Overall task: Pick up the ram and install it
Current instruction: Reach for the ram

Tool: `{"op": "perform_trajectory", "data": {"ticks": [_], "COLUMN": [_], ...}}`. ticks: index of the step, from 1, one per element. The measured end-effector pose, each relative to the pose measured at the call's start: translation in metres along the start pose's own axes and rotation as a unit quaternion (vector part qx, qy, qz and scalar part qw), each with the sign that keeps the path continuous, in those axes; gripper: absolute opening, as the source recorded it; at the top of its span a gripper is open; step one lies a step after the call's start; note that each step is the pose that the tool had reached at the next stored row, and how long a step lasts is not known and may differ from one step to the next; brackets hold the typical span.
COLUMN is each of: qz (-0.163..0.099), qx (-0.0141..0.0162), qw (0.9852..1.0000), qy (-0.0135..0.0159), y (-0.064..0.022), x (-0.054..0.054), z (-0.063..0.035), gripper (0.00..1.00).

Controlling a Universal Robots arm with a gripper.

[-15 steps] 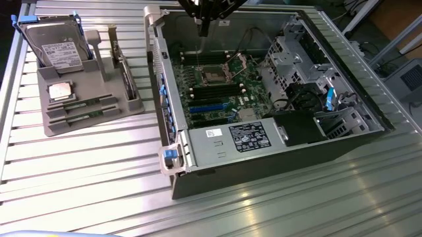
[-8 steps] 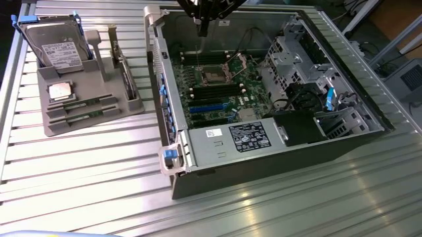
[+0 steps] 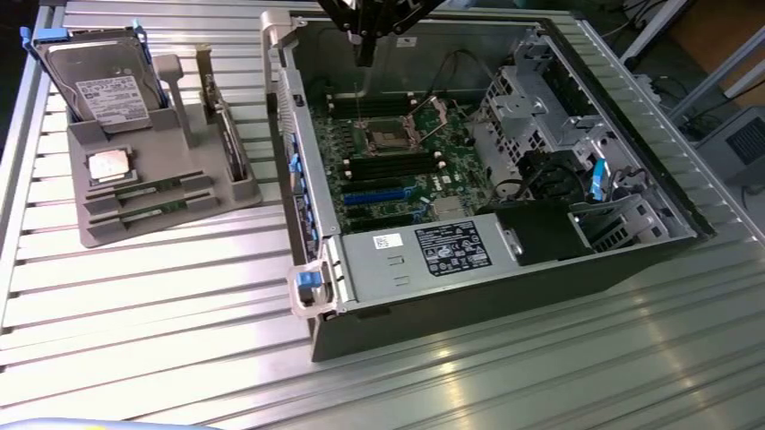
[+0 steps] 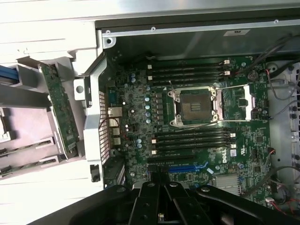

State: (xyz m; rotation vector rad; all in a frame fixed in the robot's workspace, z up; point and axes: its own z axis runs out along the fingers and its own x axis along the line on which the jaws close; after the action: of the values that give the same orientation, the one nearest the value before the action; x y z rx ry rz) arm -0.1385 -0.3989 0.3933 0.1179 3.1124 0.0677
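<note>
The ram (image 4: 58, 108) is a long green circuit-board stick standing on edge in the grey holder (image 4: 28, 126), outside the open computer case. In the exterior view the ram (image 3: 229, 134) stands at the holder's front. My gripper (image 3: 362, 55) hangs above the motherboard (image 3: 395, 170) inside the case, well apart from the ram. Its black fingers (image 4: 149, 204) are shut, with nothing visible between them. Dark memory slots (image 4: 192, 138) lie on both sides of the CPU socket (image 4: 197, 105).
The grey holder (image 3: 156, 206) also carries a hard drive (image 3: 102, 76) and a square silver CPU chip (image 3: 110, 166). The case wall (image 3: 287, 116) stands between holder and motherboard. A power supply (image 3: 418, 251) and drive cage (image 3: 538, 98) fill the case's other parts.
</note>
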Motion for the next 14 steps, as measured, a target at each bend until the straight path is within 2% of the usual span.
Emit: {"op": "perform_trajectory", "data": {"ticks": [14], "qz": [0.000], "qx": [0.0000], "qw": [1.0000], "qy": [0.0000], "y": [-0.0004], "x": [0.0048], "z": [-0.0002], "gripper": [0.11]}}
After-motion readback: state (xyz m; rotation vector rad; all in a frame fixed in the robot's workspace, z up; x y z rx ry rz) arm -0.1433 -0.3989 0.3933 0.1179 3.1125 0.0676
